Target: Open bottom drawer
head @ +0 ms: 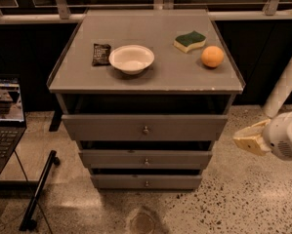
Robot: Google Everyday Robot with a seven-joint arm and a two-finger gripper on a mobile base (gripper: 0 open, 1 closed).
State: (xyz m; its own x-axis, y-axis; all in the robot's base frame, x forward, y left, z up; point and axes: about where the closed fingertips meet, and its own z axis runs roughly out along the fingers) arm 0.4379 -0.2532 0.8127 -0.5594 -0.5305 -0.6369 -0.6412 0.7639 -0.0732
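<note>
The grey cabinet has three drawer fronts stacked below its top. The bottom drawer (146,182) is the narrowest and slimmest, with a small round metal knob (146,183) at its centre, and its front sits close to the floor. The mid-sized drawer (145,159) and the widest top drawer (144,126) are above it. My gripper (248,139) is at the right edge of the view, beside the cabinet, apart from all drawers. Its cream tip points left toward the cabinet.
On the cabinet top (145,67) lie a dark packet (101,54), a white bowl (131,58), a green sponge (190,41) and an orange (212,56). A laptop (4,116) stands at the left with a black stand leg (38,191) on the speckled floor.
</note>
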